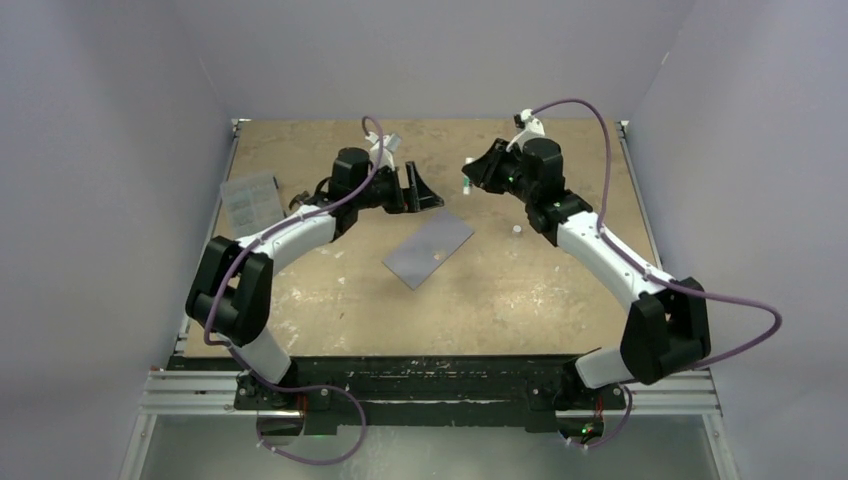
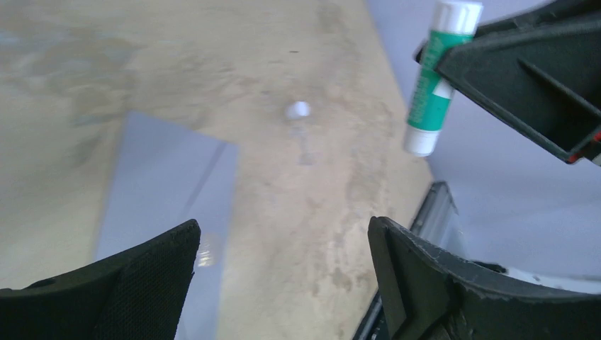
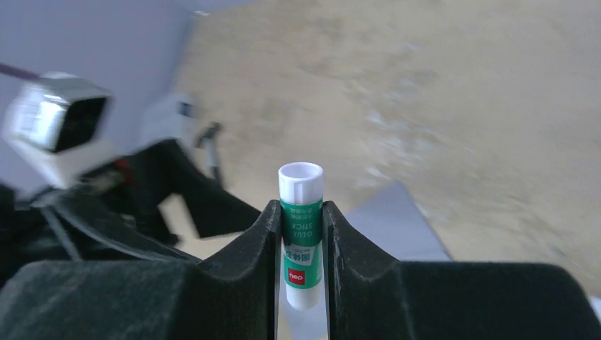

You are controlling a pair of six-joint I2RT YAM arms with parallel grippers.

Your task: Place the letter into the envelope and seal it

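The envelope lies flat in the middle of the worktop, between the two arms and a bit nearer to us than both pincers. From above it looks like a plain grey-blue rectangle. Its long side runs on a slant, from the near left up to the far right. I cannot tell which way its pointed flap faces, or if the flap is folded down.

I cannot see the letter anywhere. My guess is that it is already inside the envelope, so that part looks done.

The sticking part is not done yet. The right pincer is closed tight on a green and white glue stick and holds it up in the air, past the far end of the envelope. The stick pokes out from between the fingers with a white end showing. The left pincer is wide open and holds nothing. It hangs close to the right one, with the glue stick just in front of it.

A little white thing lies on the worktop near the right arm. It may be the glue cap, but I am not sure. A clear box sits far off on the left.

What is left, I think: put glue on the flap, then press it shut
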